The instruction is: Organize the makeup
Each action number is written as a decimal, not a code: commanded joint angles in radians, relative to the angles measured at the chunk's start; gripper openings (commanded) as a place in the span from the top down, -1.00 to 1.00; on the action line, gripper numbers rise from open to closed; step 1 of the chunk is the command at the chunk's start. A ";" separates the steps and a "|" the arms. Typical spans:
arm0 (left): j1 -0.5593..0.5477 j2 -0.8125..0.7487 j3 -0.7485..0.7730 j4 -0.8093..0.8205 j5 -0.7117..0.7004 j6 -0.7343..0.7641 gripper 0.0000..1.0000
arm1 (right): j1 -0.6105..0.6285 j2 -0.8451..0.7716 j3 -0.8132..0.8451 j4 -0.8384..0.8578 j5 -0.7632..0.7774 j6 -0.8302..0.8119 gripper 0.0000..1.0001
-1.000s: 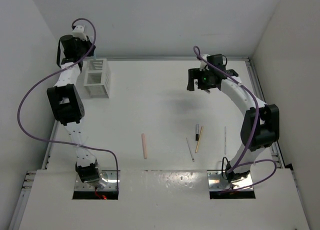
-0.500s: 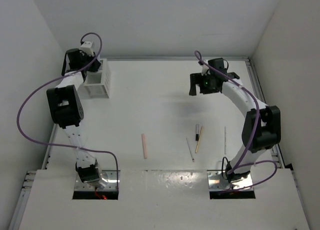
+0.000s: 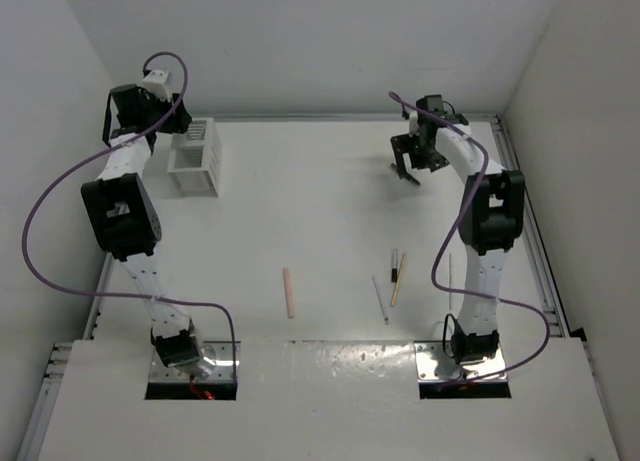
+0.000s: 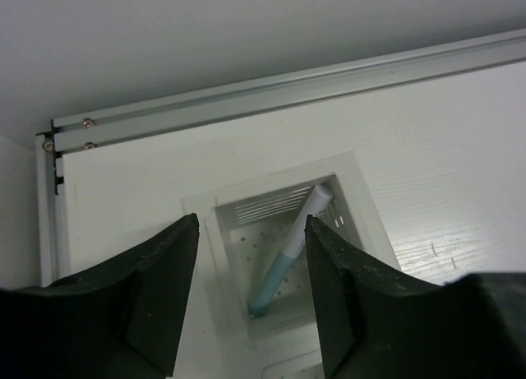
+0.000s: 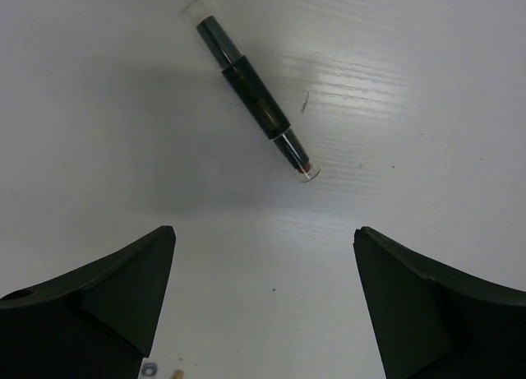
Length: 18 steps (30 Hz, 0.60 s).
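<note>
The left gripper hangs with its jaws apart and nothing between them, directly over the white slatted box at the far left of the table. Below it the pale blue stick stands in what looks like the box's far compartment. It is steeply tilted, with its blue end on the floor and its white cap leaning up into a corner of the rim. The right gripper is spread wide and empty, hovering at the far right over the black stick. That stick lies flat on the table, apart from both fingers. In the wrist view its long axis runs diagonally, a clear cap at one end and a reddish tip at the other, slanting across the line between the jaws. The overhead view hides it only partly beneath the gripper, so I can tell its heading in the scene: it slants with its far end to the left. The rest of the makeup lies loose nearer the arms. The pink stick is near the middle, its long axis roughly near-to-far. To its right a thin pale stick slants with its far end to the left. The short black-and-white stick and the tan wooden stick lie just beside each other, both roughly near-to-far. By my reading the task is at an early stage: one stick is stowed, none is held, and the others remain to be carried to the box, the black one likely next.
</note>
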 commanded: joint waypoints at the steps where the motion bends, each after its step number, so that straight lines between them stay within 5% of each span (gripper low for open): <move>1: 0.008 -0.095 0.081 -0.038 0.035 0.024 -0.22 | -0.004 0.076 0.092 -0.049 0.070 -0.103 -0.80; 9: 0.008 -0.174 0.101 -0.058 0.170 0.044 -0.30 | -0.039 0.257 0.246 -0.045 0.049 -0.128 -0.78; 18: -0.027 -0.206 0.101 -0.089 0.201 0.053 -0.32 | -0.036 0.298 0.235 -0.135 -0.025 -0.131 -0.23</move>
